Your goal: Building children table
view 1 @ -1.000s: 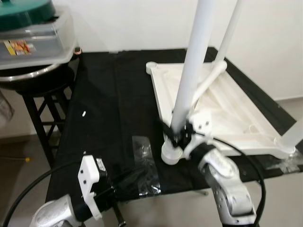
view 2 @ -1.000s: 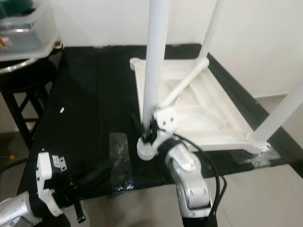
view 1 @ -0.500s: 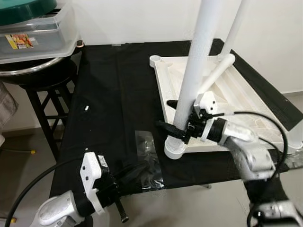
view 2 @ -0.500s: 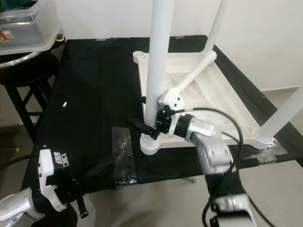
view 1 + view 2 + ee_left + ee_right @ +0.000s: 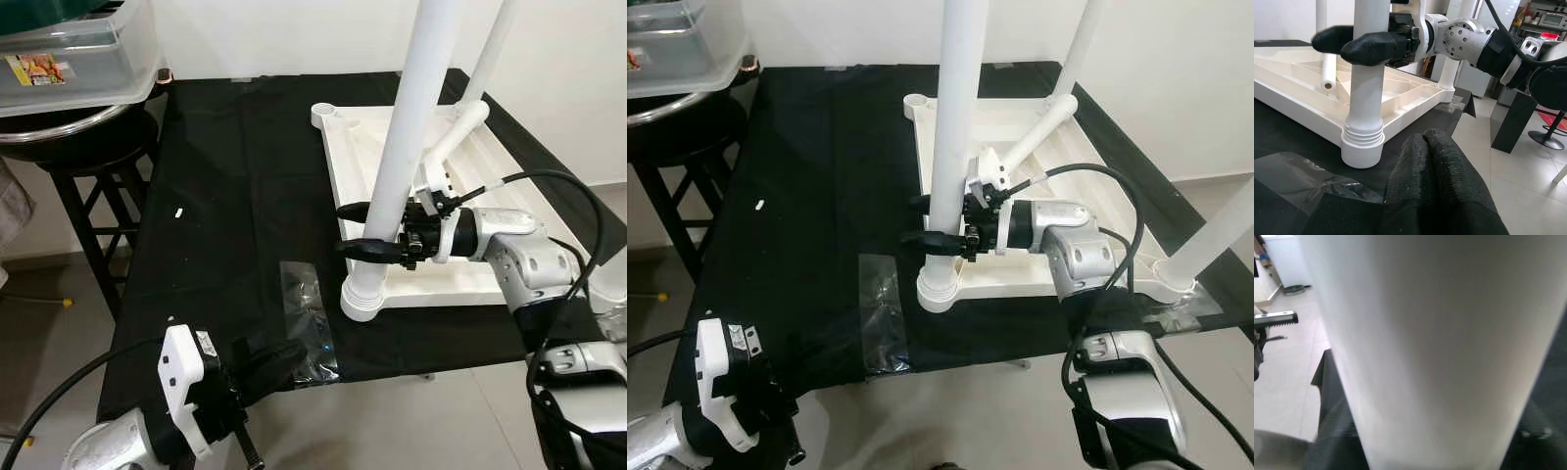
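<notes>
A white children's table top (image 5: 1048, 211) lies upside down on a black-covered counter (image 5: 813, 196). The right hand (image 5: 926, 220) has its two black fingers on either side of an upright white leg (image 5: 955, 127). A clear plastic bag (image 5: 882, 308) lies nearby. The left hand (image 5: 774, 401) hovers at the counter's near edge.

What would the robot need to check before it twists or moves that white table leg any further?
1. Right gripper around the near leg: ok, one finger on each side.
2. Leg seated in the corner socket: ok, upright; tightness cannot tell.
3. Upside-down tabletop flat on the black cloth: ok.
4. Left gripper out of the way: ok, shut, low near the table edge.
5. Plastic bag away from the socket: ok, apart.
6. Loose leg lying across the tabletop: cannot tell if it interferes.
</notes>
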`<state>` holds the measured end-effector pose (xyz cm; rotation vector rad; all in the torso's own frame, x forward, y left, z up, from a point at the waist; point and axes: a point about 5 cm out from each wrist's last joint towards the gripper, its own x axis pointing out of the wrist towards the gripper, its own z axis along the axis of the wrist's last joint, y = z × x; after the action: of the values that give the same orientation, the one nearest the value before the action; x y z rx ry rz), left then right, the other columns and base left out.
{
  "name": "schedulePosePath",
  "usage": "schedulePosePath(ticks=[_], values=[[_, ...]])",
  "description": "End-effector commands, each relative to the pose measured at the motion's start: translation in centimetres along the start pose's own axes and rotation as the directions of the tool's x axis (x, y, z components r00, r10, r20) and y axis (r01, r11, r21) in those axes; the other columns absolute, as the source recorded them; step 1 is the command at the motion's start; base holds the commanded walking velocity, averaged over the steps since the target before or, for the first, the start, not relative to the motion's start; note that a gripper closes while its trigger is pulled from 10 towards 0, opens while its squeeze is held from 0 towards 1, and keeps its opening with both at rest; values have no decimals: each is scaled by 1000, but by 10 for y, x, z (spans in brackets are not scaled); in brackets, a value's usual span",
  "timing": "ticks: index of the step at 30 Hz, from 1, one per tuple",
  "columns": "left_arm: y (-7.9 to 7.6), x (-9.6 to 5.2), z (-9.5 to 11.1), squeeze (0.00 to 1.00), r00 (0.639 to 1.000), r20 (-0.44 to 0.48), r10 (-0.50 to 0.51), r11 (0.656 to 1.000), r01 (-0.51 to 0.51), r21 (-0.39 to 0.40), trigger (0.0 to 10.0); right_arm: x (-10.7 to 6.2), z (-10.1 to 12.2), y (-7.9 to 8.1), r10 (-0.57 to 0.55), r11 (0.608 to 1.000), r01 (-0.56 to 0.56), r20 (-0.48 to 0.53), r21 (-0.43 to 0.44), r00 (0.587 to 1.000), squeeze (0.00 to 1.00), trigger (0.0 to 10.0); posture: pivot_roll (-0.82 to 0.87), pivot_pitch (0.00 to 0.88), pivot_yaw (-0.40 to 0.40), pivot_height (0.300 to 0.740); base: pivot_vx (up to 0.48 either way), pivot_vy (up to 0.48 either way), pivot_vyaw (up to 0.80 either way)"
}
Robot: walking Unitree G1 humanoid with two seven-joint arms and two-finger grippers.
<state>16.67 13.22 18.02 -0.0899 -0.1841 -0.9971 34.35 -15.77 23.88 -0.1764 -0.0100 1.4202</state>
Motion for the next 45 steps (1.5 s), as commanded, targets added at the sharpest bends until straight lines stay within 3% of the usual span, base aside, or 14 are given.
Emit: schedulePosePath(ticks=[1,11,14,15,16,17,19,27,28,29,40,41,42,45], values=[[-2,-2,0,0,1000,-16,-6,1000,6,-4,10000,3,2,0,28,1000,-28,-12,-12,1000,0,0,58,187,-70,740,0,0,0],[1,1,-2,0,1000,-13,-7,1000,7,0,10000,0,-23,21,-148,989,148,16,-26,989,0,0,31,165,-73,740,0,0,0],[3,1,-3,0,1000,-13,-9,1000,9,1,10000,24,-49,38,-489,872,489,11,29,872,0,0,24,156,-65,740,0,0,0],[3,1,-3,0,1000,-15,-12,1000,12,2,10000,28,-65,49,-695,716,698,-79,21,715,0,0,24,160,-59,740,0,0,0],[3,1,-3,0,1000,-15,-12,1000,12,2,10000,28,-65,49,-695,716,698,-79,21,715,0,0,24,160,-59,740,0,0,0],[4,1,-3,0,1000,-16,-14,1000,14,2,10000,26,-74,57,-810,576,817,-139,-10,570,0,0,23,159,-59,740,0,0,0],[5,2,-3,0,1000,-15,-18,1000,18,6,10000,35,-76,69,-836,537,844,-143,-10,530,0,0,22,147,-50,740,0,0,0],[8,6,-3,0,999,-7,-31,999,31,16,10000,58,-66,68,-807,584,810,-78,46,586,0,0,24,122,-55,740,0,0,0],[9,5,-2,0,1000,-11,-26,999,26,23,10000,66,-58,64,-764,641,764,-37,70,645,31,10000,28,121,-55,740,0,0,0],[9,4,-2,0,1000,-12,-24,999,24,26,10000,69,-53,63,-720,691,717,0,89,694,1000,10000,30,122,-54,740,0,0,0],[6,4,-1,0,1000,-13,-28,999,28,22,10000,59,-9,53,-413,911,409,185,62,892,1000,10000,34,144,-54,740,0,0,0],[5,3,-1,0,1000,-15,-28,999,28,18,10000,54,-5,49,-336,940,341,161,-5,928,918,10000,46,159,-60,740,0,0,0],[3,2,-1,0,1000,-18,-25,1000,25,14,10000,48,-1,43,-254,963,263,137,-52,957,0,10000,53,169,-62,740,0,0,0],[0,0,0,0,1000,-24,-19,1000,19,8,10000,41,6,33,-151,982,162,105,-97,983,0,10000,61,181,-67,740,0,0,0]])
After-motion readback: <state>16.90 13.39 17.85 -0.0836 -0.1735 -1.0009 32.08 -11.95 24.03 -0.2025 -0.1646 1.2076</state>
